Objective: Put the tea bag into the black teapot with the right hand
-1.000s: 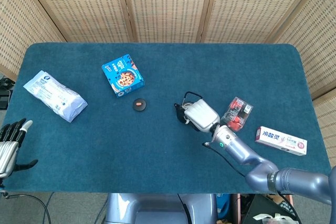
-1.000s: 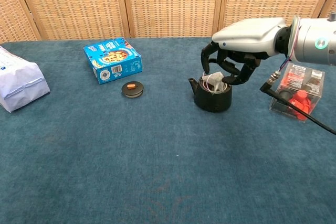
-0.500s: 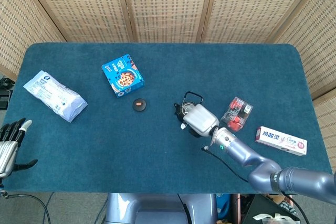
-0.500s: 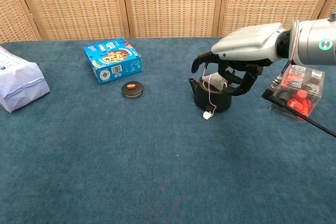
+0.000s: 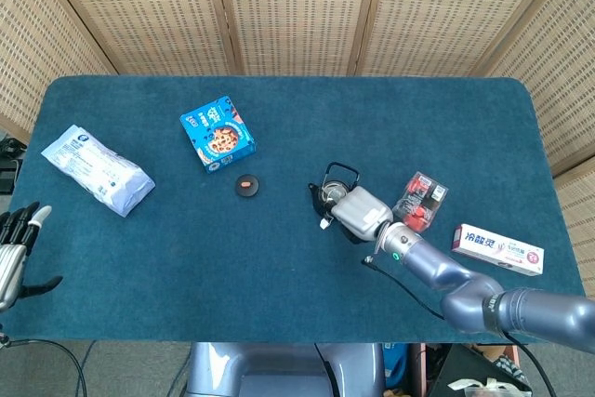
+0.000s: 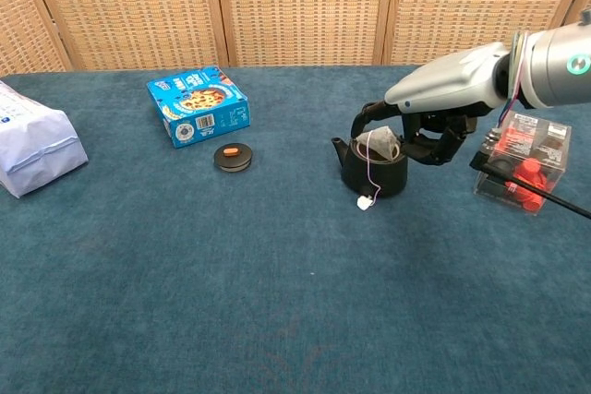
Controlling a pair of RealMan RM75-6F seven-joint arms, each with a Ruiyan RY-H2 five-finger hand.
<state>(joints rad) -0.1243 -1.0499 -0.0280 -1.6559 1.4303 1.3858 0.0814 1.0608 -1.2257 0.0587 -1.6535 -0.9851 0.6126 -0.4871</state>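
The black teapot (image 6: 374, 174) stands right of the table's middle, its handle showing in the head view above the teapot (image 5: 325, 197). The tea bag (image 6: 384, 144) sits in the pot's opening with its top sticking out. Its string hangs down the front to the white tag (image 6: 367, 202) on the cloth, also seen as the tag (image 5: 323, 224). My right hand (image 6: 432, 138) hovers over the pot's right front side, fingers apart, holding nothing; the right hand (image 5: 359, 211) covers part of the pot from above. My left hand (image 5: 13, 253) idles at the table's near left edge, fingers spread.
The teapot lid (image 6: 233, 156) with an orange knob lies left of the pot. Behind it is a blue cookie box (image 6: 198, 104), and a white bag (image 6: 32, 140) lies far left. A clear box of red pieces (image 6: 522, 161) and a toothpaste box (image 5: 497, 249) sit right of my hand.
My right hand let go of the tea bag over the pot and shifted slightly to the right. The string and tag dropped down the pot's front. The left hand slid slightly out of frame.
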